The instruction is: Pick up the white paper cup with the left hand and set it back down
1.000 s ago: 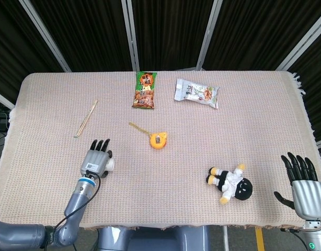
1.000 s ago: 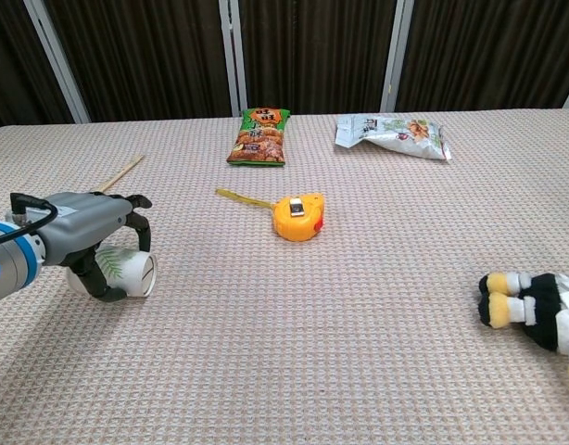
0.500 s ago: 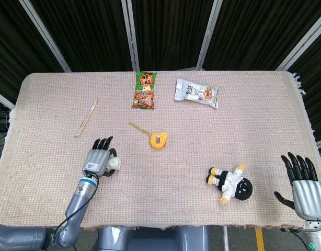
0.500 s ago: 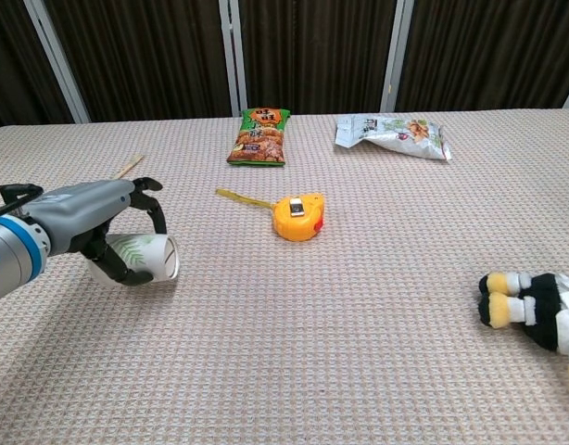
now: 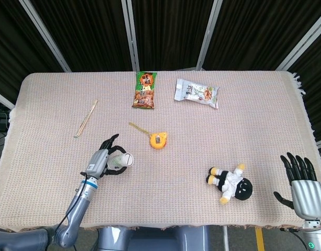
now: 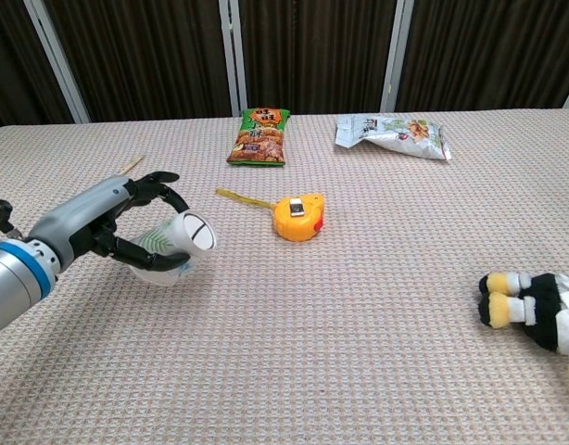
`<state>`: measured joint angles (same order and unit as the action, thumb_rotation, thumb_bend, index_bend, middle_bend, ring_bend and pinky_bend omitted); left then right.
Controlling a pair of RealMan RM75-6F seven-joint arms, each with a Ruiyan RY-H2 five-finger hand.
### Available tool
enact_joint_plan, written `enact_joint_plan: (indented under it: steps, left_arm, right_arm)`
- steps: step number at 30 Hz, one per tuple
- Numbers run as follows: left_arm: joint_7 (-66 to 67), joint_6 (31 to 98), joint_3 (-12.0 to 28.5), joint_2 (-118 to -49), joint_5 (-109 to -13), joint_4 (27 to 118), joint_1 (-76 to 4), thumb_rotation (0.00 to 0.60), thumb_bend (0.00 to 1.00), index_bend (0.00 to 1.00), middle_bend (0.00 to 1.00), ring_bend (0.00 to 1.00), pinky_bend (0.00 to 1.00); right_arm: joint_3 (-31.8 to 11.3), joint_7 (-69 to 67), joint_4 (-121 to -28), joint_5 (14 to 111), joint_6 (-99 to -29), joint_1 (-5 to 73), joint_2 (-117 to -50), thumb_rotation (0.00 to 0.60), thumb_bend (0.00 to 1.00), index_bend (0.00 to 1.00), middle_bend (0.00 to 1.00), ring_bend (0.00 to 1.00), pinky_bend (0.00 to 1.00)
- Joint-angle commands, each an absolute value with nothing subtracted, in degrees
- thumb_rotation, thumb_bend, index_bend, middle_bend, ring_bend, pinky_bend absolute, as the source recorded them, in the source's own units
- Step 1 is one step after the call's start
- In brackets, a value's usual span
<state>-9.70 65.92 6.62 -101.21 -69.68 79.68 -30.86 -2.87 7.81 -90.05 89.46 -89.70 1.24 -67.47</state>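
Note:
The white paper cup (image 5: 122, 160) (image 6: 172, 240), printed with green leaves, lies on its side in my left hand (image 5: 105, 161) (image 6: 118, 225), its base pointing right. The hand grips it from the left and holds it above the woven tablecloth at the front left. My right hand (image 5: 305, 189) shows only in the head view, at the front right corner, open with its fingers spread and nothing in it.
An orange tape measure (image 5: 158, 140) (image 6: 299, 215) lies right of the cup. A plush doll (image 5: 231, 184) (image 6: 535, 311) is at the front right. Two snack bags (image 5: 145, 90) (image 5: 196, 92) lie at the back. Wooden chopsticks (image 5: 86, 118) rest to the left.
My left hand has lifted the cup off the cloth and carried it rightward, tilting its base up and to the right. The right hand has stayed still.

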Motion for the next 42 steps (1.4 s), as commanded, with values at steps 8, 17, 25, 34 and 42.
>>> enact_joint_plan:
  steps: [8,17,25,34,42]
  left_arm:
    - [-17.6,64.9,4.2,-101.6,-75.9,74.4,-28.2,0.6,0.18,0.44,0.0,0.0,0.0]
    - [-21.5,67.5,1.6,-96.7,-79.3,75.3,-24.6,0.6,0.18,0.41,0.0,0.0,0.0]
    - [-19.9,66.3,0.4,-94.4,-79.9,74.3,-23.8,0.6,0.16,0.0,0.0,0.0,0.0]
    - [-15.9,69.3,0.7,-91.8,-81.2,75.6,-22.3,0.6,0.14,0.0,0.0,0.0,0.0]
    - [16.6,89.4,0.2,-83.4,-84.0,83.5,-13.0,0.6,0.13,0.0,0.0,0.0,0.0]
  right_arm:
    - [-2.9,7.7,-90.1,89.4,-89.8,1.2,-67.3,0.6,0.05,0.0,0.0,0.0,0.0]
    - [-2.7,8.5,-90.3,89.7,-89.7,1.2,-67.5,0.6,0.05,0.0,0.0,0.0,0.0]
    - [-2.6,9.0,-90.1,89.7,-89.6,1.3,-67.9,0.6,0.05,0.0,0.0,0.0,0.0]
    - [-2.8,8.7,-90.0,89.6,-89.8,1.2,-67.8,0.6,0.05,0.0,0.0,0.0,0.0]
    - [-2.9,9.7,-89.2,90.5,-90.4,1.4,-68.7,0.6,0.05,0.0,0.0,0.0,0.0]
